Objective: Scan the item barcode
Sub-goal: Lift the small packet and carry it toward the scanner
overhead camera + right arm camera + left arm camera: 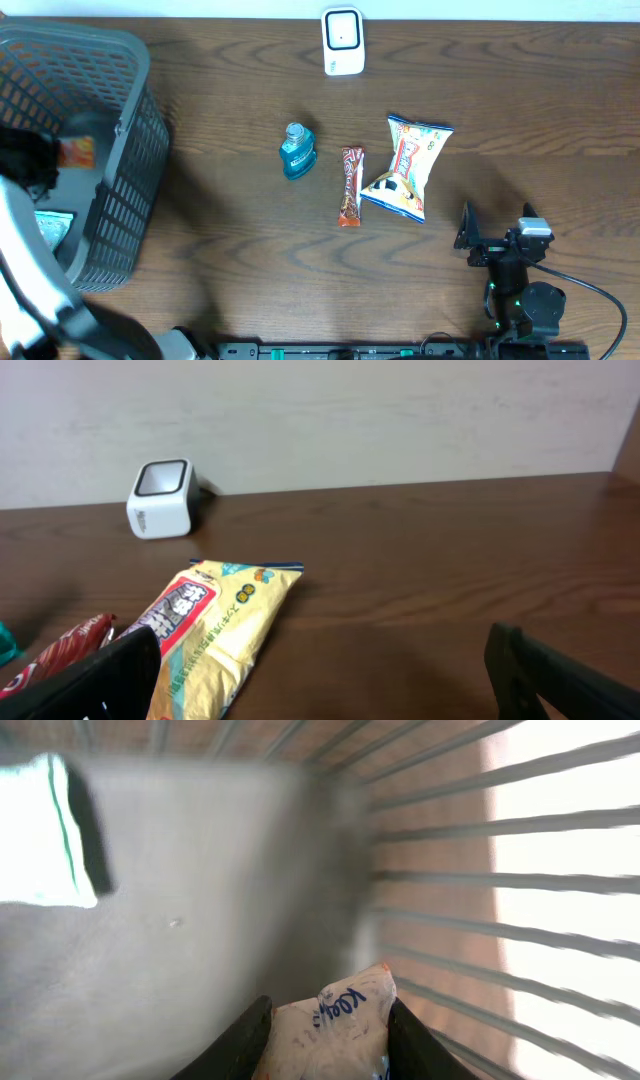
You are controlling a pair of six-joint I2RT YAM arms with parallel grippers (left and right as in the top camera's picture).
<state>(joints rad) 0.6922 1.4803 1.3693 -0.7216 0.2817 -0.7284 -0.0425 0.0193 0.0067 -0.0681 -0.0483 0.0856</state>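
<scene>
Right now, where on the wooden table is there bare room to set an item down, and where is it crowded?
Free: the strip between the grey mesh basket and small blue bottle; the right end beyond the yellow snack bag, ahead of the open right gripper. Crowded: bottle, red-brown bar and bag side by side below the white scanner.

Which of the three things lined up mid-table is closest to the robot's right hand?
The yellow chip bag: it lies rightmost, nearest the right gripper; the red bar and blue bottle lie farther left.
</scene>
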